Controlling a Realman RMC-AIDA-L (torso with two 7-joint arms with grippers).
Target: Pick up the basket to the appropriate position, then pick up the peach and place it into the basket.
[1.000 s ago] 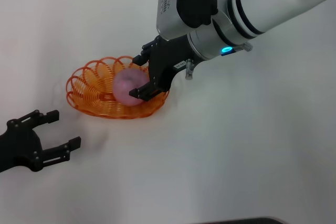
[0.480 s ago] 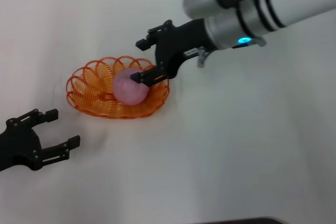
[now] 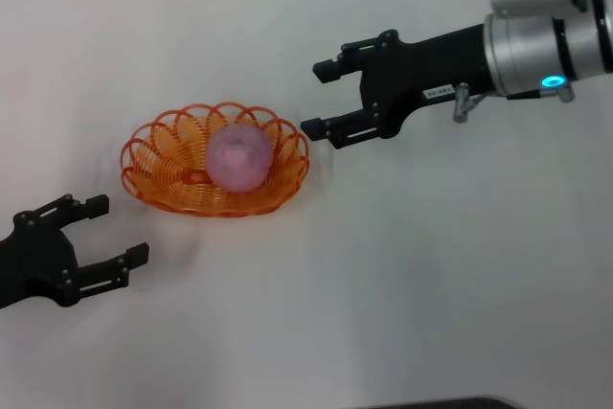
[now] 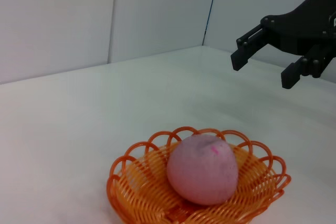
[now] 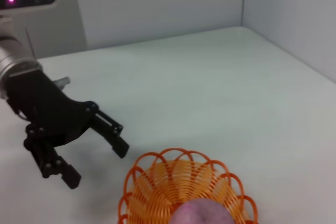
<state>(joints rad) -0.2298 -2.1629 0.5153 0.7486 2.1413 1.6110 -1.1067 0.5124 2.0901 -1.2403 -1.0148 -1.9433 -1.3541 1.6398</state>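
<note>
The orange wire basket (image 3: 158, 174) rests on the white table left of centre, with the pink peach (image 3: 239, 159) lying inside it. Both also show in the left wrist view, basket (image 4: 131, 195) and peach (image 4: 203, 169), and in the right wrist view, basket (image 5: 157, 182) and peach (image 5: 202, 214) at the frame's edge. My right gripper (image 3: 319, 98) hangs open and empty just right of the basket, clear of the peach; it appears farther off as right gripper (image 4: 262, 61). My left gripper (image 3: 110, 232) rests open near the table's front left, also seen as left gripper (image 5: 94, 150).
White table all around the basket. Pale walls stand behind the table in both wrist views. The right arm's silver body (image 3: 546, 21) reaches in from the upper right.
My right gripper has let go of the peach and drawn back to the right, out of the basket. The peach stays in the basket. The left arm has not moved.
</note>
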